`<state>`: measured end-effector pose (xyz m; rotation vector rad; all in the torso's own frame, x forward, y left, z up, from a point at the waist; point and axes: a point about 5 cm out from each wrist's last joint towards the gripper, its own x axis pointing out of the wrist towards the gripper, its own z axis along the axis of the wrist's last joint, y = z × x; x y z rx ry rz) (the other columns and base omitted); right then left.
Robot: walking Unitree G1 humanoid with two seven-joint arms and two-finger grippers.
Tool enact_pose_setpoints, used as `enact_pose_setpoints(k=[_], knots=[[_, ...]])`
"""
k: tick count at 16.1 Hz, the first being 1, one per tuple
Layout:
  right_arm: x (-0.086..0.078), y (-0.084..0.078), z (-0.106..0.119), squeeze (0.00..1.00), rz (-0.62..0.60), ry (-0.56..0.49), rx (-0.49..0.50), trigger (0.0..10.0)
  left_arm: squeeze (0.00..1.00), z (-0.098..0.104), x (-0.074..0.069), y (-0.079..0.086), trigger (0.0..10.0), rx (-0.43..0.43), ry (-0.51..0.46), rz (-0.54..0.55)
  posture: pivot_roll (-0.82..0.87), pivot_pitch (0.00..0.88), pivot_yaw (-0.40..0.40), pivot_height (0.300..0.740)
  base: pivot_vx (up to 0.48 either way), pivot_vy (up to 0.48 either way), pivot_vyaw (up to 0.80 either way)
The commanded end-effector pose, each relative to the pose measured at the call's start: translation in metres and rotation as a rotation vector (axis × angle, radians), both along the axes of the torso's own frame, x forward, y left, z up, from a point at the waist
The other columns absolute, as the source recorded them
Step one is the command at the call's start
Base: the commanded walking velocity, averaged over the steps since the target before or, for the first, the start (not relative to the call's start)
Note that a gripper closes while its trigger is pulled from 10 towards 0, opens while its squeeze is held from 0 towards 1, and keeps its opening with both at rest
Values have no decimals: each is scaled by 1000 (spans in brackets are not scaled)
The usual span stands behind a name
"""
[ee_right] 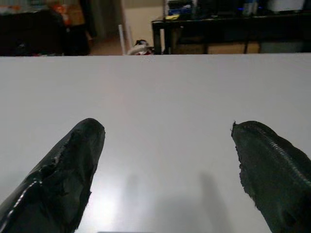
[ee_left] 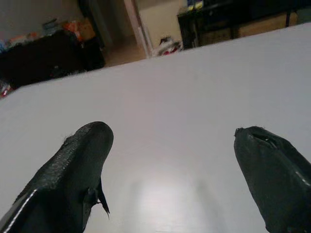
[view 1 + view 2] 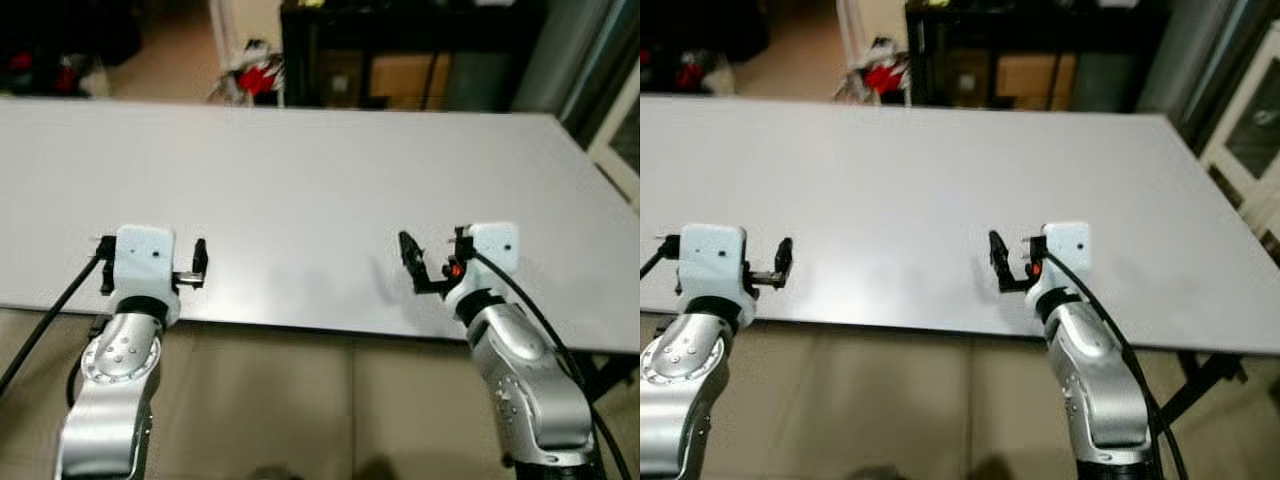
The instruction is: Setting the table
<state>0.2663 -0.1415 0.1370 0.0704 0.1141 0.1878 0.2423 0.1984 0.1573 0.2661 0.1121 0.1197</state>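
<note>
We are holding our left gripper (image 2: pixel 170 165) well above the near edge of the white table (image 3: pixel 300 170), its two black fingers (image 2: pixel 73 170) spread wide with nothing between them. Our right gripper (image 1: pixel 165 165) is hovering over the same near edge, well apart from the left one, and its fingers (image 1: pixel 272 170) are likewise spread apart and gripping nothing. Both silver arms are reaching up from below the table edge, each with a black cable (image 3: pixel 45 325) trailing back from the white wrist housing (image 3: pixel 145 258). The table top is spreading out before us as a plain pale surface. Beyond its far edge we are seeing a dark shelf unit (image 3: pixel 400 50) and some red clutter (image 3: pixel 255 78) on the floor.
</note>
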Motion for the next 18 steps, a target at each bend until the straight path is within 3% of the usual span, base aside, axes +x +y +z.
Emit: enact_pose_setpoints(k=[1,18], knots=[[2,6,3,0,17,-11,10,10000,0,2,-1,6,10000,21,5,18,107,0,41,740,0,334,800],[15,10,0,0,35,-14,13,10000,0,6,6,3,10000,42,0,4,125,0,30,740,0,327,800]])
